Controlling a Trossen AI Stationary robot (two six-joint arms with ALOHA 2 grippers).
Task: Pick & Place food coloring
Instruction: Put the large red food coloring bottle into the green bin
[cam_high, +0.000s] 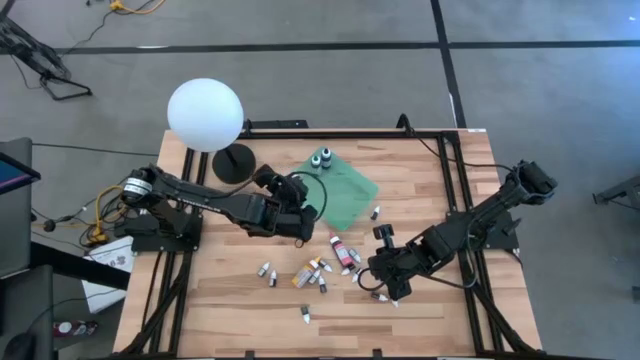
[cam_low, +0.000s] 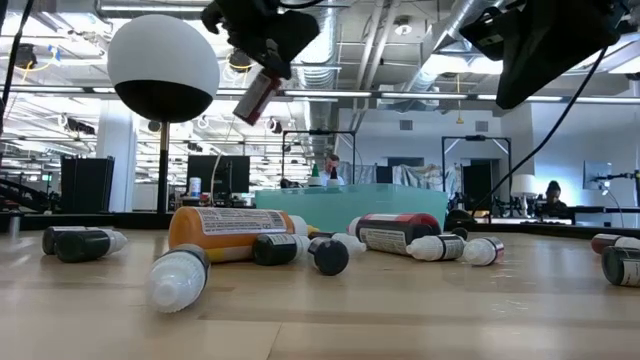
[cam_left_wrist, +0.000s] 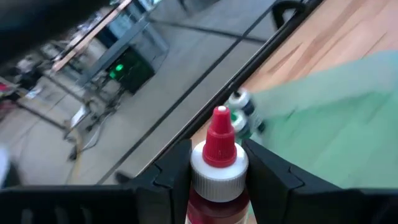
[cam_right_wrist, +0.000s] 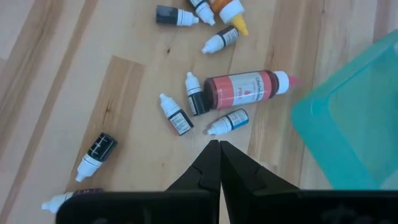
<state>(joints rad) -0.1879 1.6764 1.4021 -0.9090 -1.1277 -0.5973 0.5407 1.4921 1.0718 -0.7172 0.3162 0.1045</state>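
My left gripper (cam_high: 303, 207) hovers above the table by the near-left corner of the green tray (cam_high: 345, 188), shut on a dark red food coloring bottle (cam_left_wrist: 217, 163) with a white collar and red tip. Two green-capped bottles (cam_high: 322, 158) stand at the tray's far corner. Several more food coloring bottles lie on their sides on the wood, among them a pink one (cam_high: 342, 252), an orange one (cam_low: 228, 232) and small white-tipped ones (cam_right_wrist: 176, 116). My right gripper (cam_high: 386, 288) hangs shut over the right end of this scatter, touching nothing. My left gripper pinches the red bottle between its two fingers (cam_left_wrist: 173, 177), on the body just under the white collar (cam_left_wrist: 217, 177). The capped end points up, and the body hangs below the fingers. The low view shows the bottle (cam_low: 258, 96) slanting downward from the gripper, lifted well clear of the table.
A white globe lamp (cam_high: 205, 115) on a black base (cam_high: 233, 163) stands at the table's far left, close behind my left arm. Black frame rails (cam_high: 455, 200) run along the table's sides. Bare wood lies along the near edge (cam_high: 320, 335).
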